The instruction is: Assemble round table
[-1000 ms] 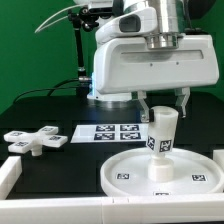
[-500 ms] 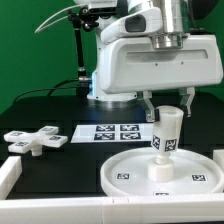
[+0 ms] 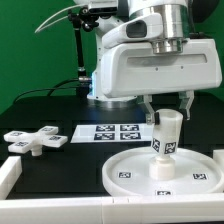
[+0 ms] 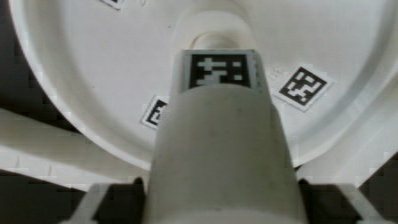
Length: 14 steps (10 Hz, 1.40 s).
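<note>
The black table (image 3: 60,118) carries three flat white things. The four-armed cross base (image 3: 35,141) lies toward the exterior view's left, and just beside it, toward the middle, is the marker board (image 3: 110,132). The large round disc (image 3: 128,180) rests nearer the front right. A raised white rail (image 3: 40,196), possibly the table's border, runs along the front edge.

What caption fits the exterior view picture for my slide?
Robot fingers straddle the short white plastic cylinder leg standing upright on the big rimmed white round disc.
</note>
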Motion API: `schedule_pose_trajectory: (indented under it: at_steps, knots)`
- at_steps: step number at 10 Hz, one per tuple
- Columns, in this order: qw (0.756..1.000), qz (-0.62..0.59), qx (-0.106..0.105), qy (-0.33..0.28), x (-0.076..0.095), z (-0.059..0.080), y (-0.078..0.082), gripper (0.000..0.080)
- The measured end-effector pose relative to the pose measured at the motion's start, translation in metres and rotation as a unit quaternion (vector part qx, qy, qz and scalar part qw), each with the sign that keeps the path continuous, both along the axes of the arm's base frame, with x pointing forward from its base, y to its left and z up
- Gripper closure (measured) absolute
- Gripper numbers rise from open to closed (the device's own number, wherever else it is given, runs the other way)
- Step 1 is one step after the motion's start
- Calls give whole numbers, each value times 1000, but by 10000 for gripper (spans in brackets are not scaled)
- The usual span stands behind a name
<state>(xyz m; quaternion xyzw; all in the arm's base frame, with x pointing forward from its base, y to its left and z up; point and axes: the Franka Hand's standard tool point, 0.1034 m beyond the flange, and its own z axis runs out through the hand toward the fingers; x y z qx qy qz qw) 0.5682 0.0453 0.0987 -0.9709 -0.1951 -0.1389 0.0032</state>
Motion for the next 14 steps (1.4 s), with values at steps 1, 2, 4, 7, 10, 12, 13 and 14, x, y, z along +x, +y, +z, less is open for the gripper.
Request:
schedule_pose_trajectory:
  at_steps: [1,2,4,7,10,12,13,14]
  knots:
    - [1000,0,0,2,-1,-2,0,390]
    - [1000,0,0,3,-2,-4,0,390]
    - [1000,0,0,1,-1,-5,0,390]
    - [1000,0,0,-5,0,-5,0,390]
    - [1000,0,0,-5,0,-5,0,197]
    - [1000,-1,-1,-5,1,-4,-3,158]
    - [1000,-1,-1,-6,1,-3,-3,152]
    - [1000,-1,-1,-8,2,-1,-3,152]
